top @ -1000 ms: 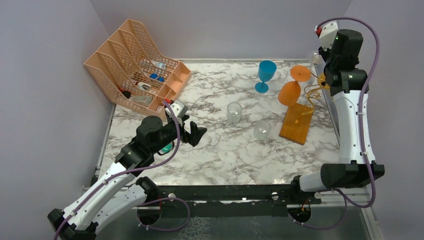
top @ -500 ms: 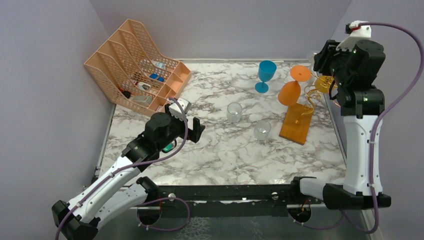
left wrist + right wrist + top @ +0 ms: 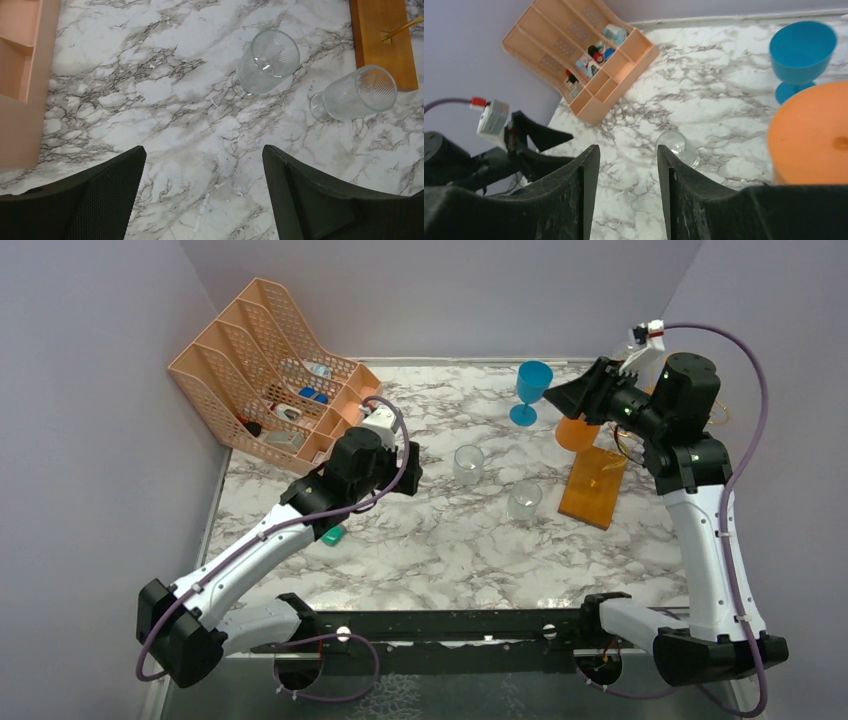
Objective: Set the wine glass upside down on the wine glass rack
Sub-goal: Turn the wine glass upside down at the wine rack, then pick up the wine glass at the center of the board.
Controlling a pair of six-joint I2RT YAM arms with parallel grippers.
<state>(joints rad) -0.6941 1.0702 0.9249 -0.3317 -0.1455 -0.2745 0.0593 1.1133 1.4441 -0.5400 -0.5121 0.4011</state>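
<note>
An orange wine glass point(image 3: 574, 433) is shown against the wine glass rack point(image 3: 592, 487) at the far right of the marble table. Only its rounded bowl is seen from overhead, the rest being hidden. The rack is made of thin gold wire, fixed on a flat rectangular orange-brown wooden base set at a slight angle

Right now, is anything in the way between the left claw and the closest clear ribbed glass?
Nothing visible. Only bare marble tabletop lies between the open left claw and that clear ribbed glass. The second clear glass stands aside, by the orange-brown wooden base.
</note>
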